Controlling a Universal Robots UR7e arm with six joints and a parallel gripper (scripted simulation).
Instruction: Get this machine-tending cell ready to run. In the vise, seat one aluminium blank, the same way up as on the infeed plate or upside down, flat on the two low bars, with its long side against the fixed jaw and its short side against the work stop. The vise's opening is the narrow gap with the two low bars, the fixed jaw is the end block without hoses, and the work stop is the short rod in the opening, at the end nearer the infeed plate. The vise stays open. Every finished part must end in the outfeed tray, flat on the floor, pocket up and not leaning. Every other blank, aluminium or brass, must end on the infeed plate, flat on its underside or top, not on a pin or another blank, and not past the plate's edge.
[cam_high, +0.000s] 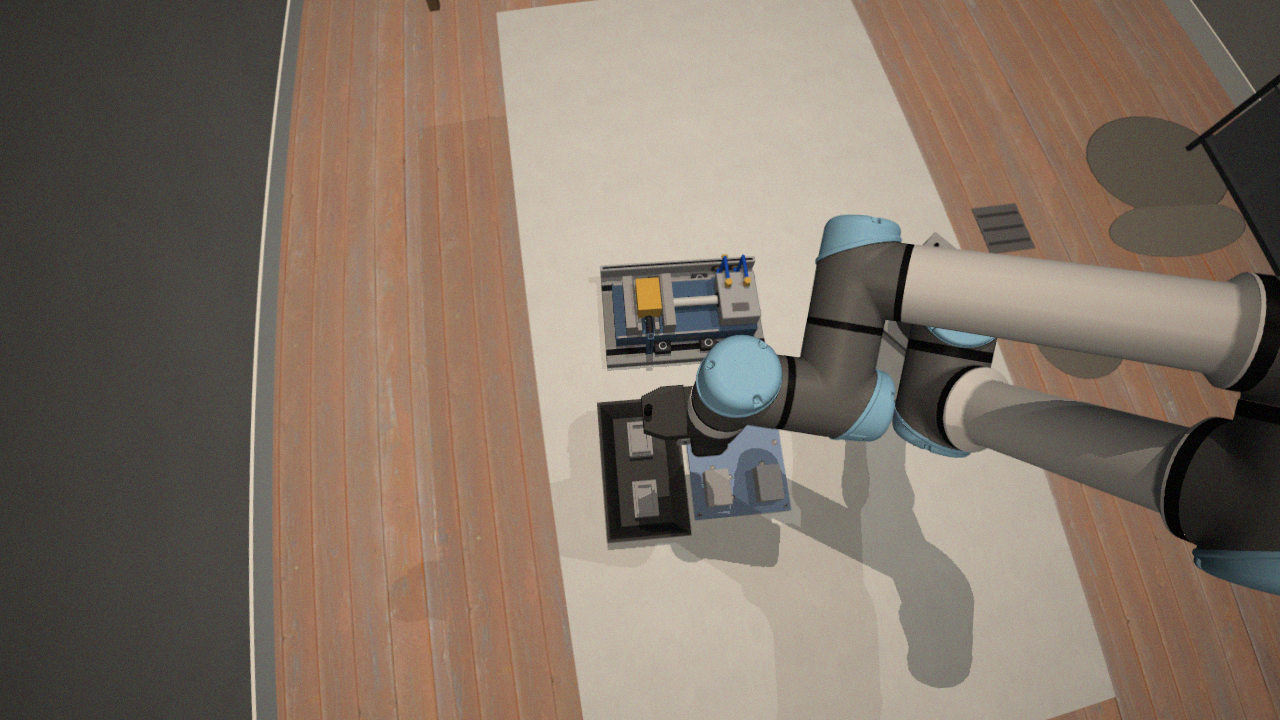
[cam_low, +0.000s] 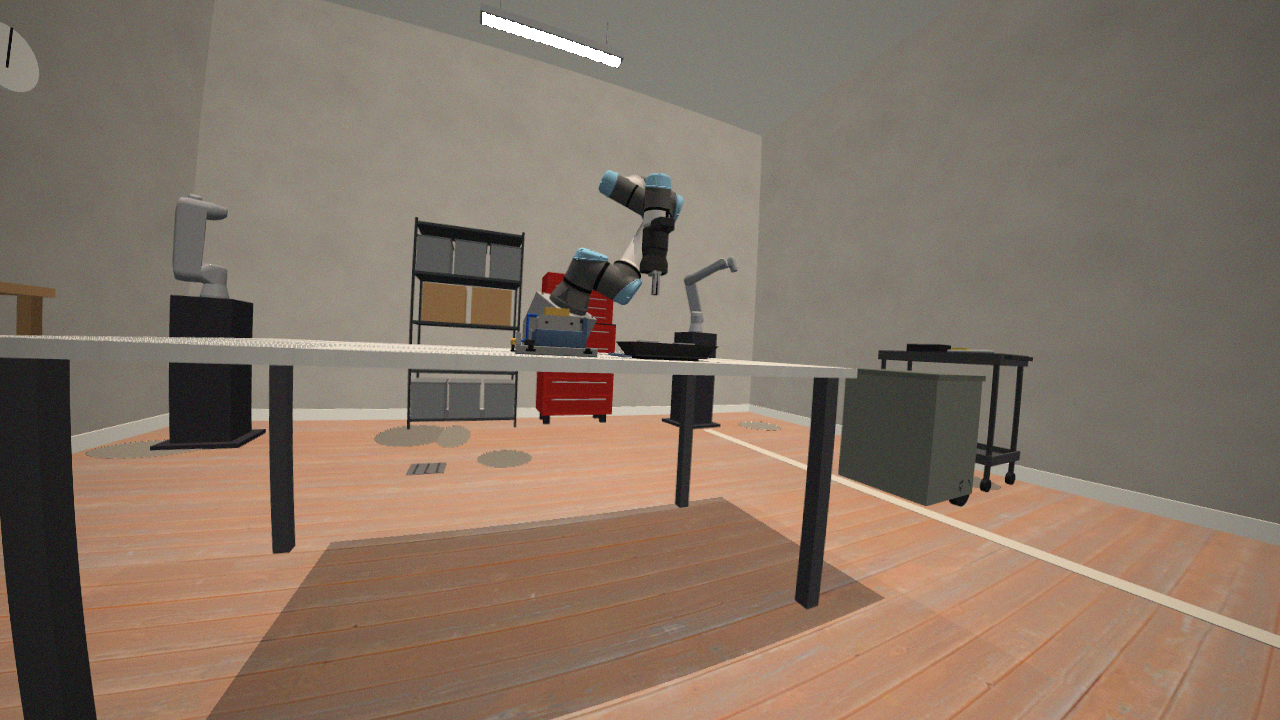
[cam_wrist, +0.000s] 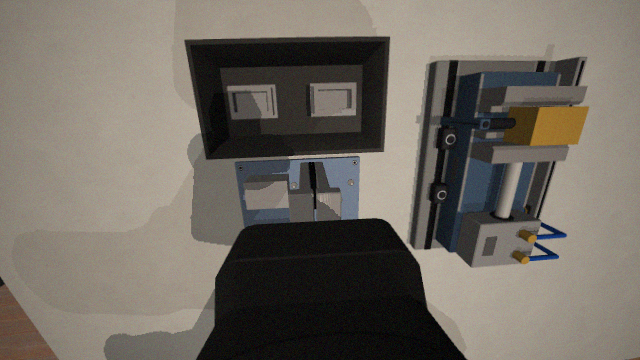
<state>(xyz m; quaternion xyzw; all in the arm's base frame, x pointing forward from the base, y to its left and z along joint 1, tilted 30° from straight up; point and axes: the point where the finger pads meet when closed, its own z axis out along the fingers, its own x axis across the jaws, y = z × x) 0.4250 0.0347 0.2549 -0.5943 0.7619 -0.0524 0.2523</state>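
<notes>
The vise (cam_wrist: 500, 155) holds a yellow brass blank (cam_wrist: 545, 125) in its opening, next to the work stop rod (cam_wrist: 495, 122); it also shows in the overhead view (cam_high: 648, 295). The black outfeed tray (cam_wrist: 287, 95) holds two grey finished parts (cam_wrist: 251, 101) (cam_wrist: 333, 99), flat and pocket up. The blue infeed plate carries two aluminium blanks (cam_high: 717, 488) (cam_high: 767, 483). My gripper (cam_wrist: 312, 176) is shut and empty. It hangs well above the infeed plate's edge near the tray, and its fingers hide part of the blanks in the wrist view.
The vise's hose block (cam_wrist: 495, 242) with blue hoses sits at the end away from the brass blank. Tray, plate and vise stand close together on the white table top. My arm (cam_high: 1029, 304) reaches in from the right, above the plate.
</notes>
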